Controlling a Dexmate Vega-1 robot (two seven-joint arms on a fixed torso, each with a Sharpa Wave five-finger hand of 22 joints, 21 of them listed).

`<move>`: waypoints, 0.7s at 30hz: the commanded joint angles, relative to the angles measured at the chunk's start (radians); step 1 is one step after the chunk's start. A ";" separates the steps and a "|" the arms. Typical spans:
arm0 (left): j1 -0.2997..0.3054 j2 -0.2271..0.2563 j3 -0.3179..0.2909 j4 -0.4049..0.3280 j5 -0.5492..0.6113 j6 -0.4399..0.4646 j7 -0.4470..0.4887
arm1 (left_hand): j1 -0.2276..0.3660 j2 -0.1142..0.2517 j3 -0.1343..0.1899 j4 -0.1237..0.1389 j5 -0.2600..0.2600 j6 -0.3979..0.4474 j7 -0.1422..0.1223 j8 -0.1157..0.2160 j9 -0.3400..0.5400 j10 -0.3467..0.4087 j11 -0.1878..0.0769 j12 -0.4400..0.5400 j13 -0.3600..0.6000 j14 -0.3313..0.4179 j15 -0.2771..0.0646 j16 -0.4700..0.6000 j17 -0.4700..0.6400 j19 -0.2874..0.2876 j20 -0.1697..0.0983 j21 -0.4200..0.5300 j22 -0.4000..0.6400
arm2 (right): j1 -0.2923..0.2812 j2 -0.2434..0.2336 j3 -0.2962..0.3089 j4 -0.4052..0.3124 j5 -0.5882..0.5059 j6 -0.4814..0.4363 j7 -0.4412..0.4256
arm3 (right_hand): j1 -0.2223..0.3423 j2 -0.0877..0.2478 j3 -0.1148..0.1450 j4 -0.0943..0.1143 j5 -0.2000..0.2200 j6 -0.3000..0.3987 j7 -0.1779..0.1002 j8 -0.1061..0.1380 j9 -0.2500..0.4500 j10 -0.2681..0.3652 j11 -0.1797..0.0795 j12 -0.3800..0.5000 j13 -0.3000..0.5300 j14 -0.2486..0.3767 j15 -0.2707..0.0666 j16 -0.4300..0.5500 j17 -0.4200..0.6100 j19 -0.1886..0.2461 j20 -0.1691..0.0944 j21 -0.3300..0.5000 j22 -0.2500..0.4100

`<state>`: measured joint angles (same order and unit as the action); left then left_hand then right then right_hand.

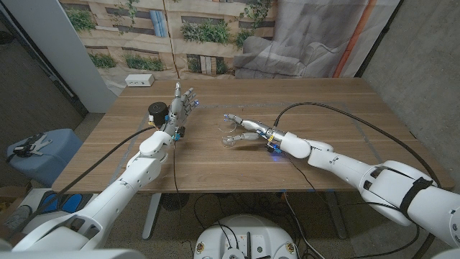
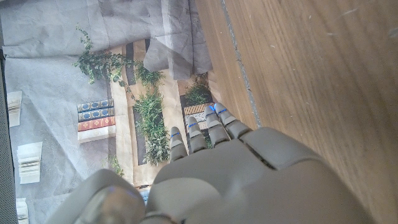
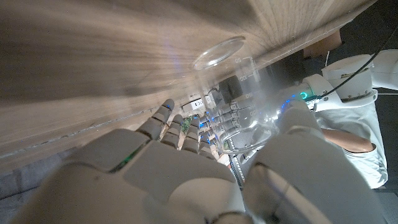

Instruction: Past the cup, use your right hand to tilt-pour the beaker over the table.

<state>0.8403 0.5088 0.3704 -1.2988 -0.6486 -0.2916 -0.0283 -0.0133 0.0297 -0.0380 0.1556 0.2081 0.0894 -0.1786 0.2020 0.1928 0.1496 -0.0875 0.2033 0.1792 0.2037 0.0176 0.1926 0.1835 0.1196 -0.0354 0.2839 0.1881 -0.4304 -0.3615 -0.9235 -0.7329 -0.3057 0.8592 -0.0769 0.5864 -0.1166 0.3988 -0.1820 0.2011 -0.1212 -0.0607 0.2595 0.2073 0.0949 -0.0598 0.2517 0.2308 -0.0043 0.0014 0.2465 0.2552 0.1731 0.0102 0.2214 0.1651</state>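
Note:
A clear glass beaker stands upright on the wooden table near its middle. My right hand reaches to it from the right, with fingers spread past its far side and the thumb at its near side. In the right wrist view the beaker stands between the fingers and the thumb; a firm grip does not show. A black cup stands left of centre. My left hand is beside it, fingers up and apart, holding nothing.
A white power strip lies at the table's back left corner. Black cables run over the table along both arms. A printed backdrop and grey cloth hang behind the far edge. Bare wood lies beyond the beaker.

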 commanded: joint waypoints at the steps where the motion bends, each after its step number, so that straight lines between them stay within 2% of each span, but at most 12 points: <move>1: 0.000 0.000 0.000 0.000 -0.001 0.000 -0.001 | 0.002 0.009 -0.007 0.004 0.007 0.005 0.001 0.001 0.004 0.009 -0.002 -0.003 0.003 0.006 0.003 0.000 0.002 0.006 -0.011 -0.005 0.006 | 0.008 0.028 -0.020 0.063 0.001 0.035 -0.058 | 0.023 0.006 0.009 0.004 0.002 0.021 -0.005 0.014 0.005 0.035 -0.003 0.012 0.004 0.012 -0.006 0.010 0.000 0.012 0.000 -0.004 0.003; 7: 0.000 -0.001 0.000 -0.001 0.000 0.000 0.002 | 0.002 0.009 -0.008 0.004 0.007 0.005 0.001 0.001 0.004 0.010 -0.001 -0.003 0.003 0.005 0.004 -0.001 0.002 0.007 -0.012 -0.006 0.006 | 0.017 0.038 -0.031 0.089 0.006 0.050 -0.059 | 0.047 0.004 0.011 0.008 0.000 0.080 -0.020 0.045 0.011 0.072 -0.011 0.019 0.010 0.034 -0.022 0.020 0.001 0.028 -0.001 -0.010 0.003; 9: 0.000 0.000 0.000 -0.001 0.000 0.000 0.000 | 0.002 0.009 -0.009 0.004 0.008 0.005 0.000 0.001 0.004 0.009 -0.002 -0.003 0.003 0.006 0.003 0.000 0.002 0.007 -0.011 -0.006 0.006 | 0.018 0.042 -0.033 0.096 0.009 0.053 -0.062 | 0.053 0.004 0.011 0.010 0.000 0.099 -0.018 0.056 0.013 0.086 -0.012 0.023 0.011 0.040 -0.026 0.023 0.001 0.033 -0.002 -0.012 0.004; 21: 0.000 -0.001 0.000 -0.001 0.000 0.000 0.002 | 0.002 0.010 -0.012 0.004 0.008 0.005 0.000 0.000 0.004 0.010 -0.002 -0.003 0.003 0.005 0.003 -0.001 0.002 0.008 -0.011 -0.007 0.006 | 0.015 0.071 -0.029 0.144 0.070 0.060 -0.043 | 0.075 0.011 0.012 0.015 -0.002 0.150 -0.014 0.087 0.020 0.167 -0.027 0.044 0.018 0.073 -0.049 0.039 0.004 0.056 -0.001 -0.016 0.004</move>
<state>0.8402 0.5088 0.3704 -1.2993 -0.6486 -0.2915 -0.0281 -0.0132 0.0297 -0.0463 0.1556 0.2081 0.0894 -0.1786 0.2020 0.1928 0.1496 -0.0876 0.2033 0.1792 0.2036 0.0176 0.1926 0.1835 0.1195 -0.0354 0.2759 0.1881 -0.4168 -0.3160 -0.9508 -0.6345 -0.2883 0.9066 -0.1291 0.6493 -0.1037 0.4084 -0.1724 0.2010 0.0165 -0.0731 0.3388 0.2238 0.2436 -0.0842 0.2890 0.2443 0.0580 -0.0359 0.2782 0.2553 0.2188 0.0073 0.2059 0.1650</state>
